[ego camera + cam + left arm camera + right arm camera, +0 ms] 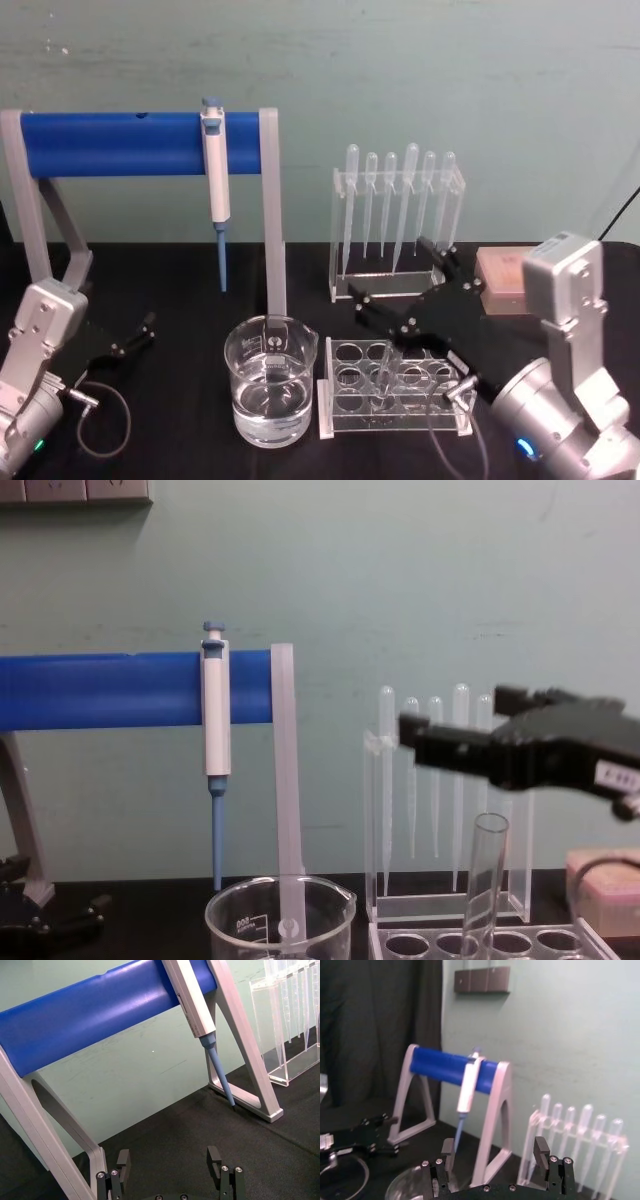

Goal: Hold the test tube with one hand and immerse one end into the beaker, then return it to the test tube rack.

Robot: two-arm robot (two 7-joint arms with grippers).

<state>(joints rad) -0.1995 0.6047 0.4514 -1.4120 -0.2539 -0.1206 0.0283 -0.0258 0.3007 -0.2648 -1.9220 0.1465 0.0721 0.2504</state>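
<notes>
While the left gripper (pixel 148 322) rests aside, the right gripper (pixel 360 302) hovers open-jawed above the test tube (pixel 484 875).

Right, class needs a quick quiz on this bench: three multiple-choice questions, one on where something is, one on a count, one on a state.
1. Where is the test tube?
A. In the beaker
B. In the right gripper
C. In the rack

2. How many pipettes hang in the clear stand?
A. Six
B. Three
C. Nine

3. What state is the right gripper in?
A. Shut on the tube
B. Open, holding nothing
C. Shut on a pipette

Key:
1 C: the test tube stands in a hole of the rack.
2 A: six pipettes show side by side.
3 B: the right gripper hovers above the rack with its fingers apart and nothing between them. The left gripper sits parked at the left.
</notes>
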